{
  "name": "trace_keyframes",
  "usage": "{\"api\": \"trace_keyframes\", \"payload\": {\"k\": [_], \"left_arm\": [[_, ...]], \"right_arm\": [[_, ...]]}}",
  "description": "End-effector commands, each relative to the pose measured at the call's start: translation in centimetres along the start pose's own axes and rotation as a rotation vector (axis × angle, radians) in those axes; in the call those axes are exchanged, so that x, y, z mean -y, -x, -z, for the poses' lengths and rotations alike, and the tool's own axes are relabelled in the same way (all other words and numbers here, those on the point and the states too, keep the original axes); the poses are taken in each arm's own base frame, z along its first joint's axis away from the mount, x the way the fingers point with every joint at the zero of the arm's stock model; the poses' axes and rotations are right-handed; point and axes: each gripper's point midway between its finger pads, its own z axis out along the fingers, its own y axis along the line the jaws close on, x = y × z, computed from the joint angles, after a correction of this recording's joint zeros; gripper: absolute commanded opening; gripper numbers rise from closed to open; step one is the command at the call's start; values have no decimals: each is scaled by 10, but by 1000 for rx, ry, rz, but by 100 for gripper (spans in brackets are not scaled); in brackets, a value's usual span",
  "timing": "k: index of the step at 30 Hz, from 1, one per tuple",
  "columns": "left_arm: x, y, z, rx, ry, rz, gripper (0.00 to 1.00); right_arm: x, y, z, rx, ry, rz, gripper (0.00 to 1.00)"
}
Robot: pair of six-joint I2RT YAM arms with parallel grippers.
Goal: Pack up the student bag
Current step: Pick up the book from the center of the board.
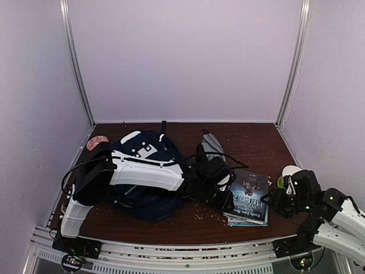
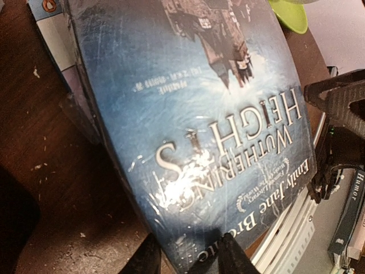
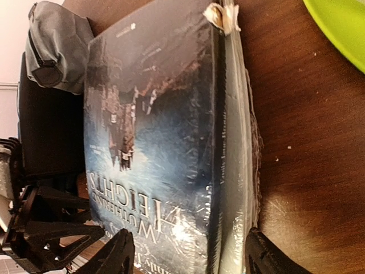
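The student bag [image 1: 149, 147], a navy backpack with white patches, lies at the left of the table, and my left arm reaches across it. To its right lies a blue paperback, "Wuthering Heights" [image 1: 249, 194], on top of another book [image 1: 246, 221]. My left gripper [image 1: 226, 197] is at the paperback's left edge. In the left wrist view its fingers [image 2: 194, 257] stand open around the near corner of the cover [image 2: 194, 114]. My right gripper [image 1: 275, 200] stands open at the right edge, its fingers [image 3: 191, 257] either side of the book's thickness [image 3: 154, 114].
A small grey pouch [image 1: 212, 145] lies behind the books, next to the bag. A lime-green dish [image 3: 342, 28] and a white object [image 1: 291, 171] sit beside my right gripper. A pink round thing [image 1: 98, 141] lies at the far left. Crumbs dot the brown table [image 1: 256, 142].
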Motion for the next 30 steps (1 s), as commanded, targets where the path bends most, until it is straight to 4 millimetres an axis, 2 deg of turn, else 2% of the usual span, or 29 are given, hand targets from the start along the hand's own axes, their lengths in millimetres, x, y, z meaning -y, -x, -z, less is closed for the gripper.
{"api": "trace_keyframes", "payload": {"k": [1, 14, 17, 19, 21, 24, 30], "left_arm": [[1, 5, 10, 29, 9, -3, 59], [-6, 0, 6, 28, 17, -4, 56], [-9, -3, 5, 23, 25, -2, 54], [-11, -3, 6, 27, 33, -2, 53], [-12, -3, 7, 33, 41, -4, 52], [-13, -2, 8, 38, 48, -7, 52], [-14, 0, 10, 44, 60, -12, 51]], "right_arm": [[-3, -9, -12, -43, 34, -7, 66], [-1, -21, -30, -115, 31, -16, 66], [8, -9, -18, -49, -41, 14, 65], [6, 6, -3, 28, -64, 38, 65], [3, 14, 10, 67, -58, 46, 65], [-6, 11, 15, 46, -17, 40, 65], [-13, 0, 7, -11, 16, 41, 66]]}}
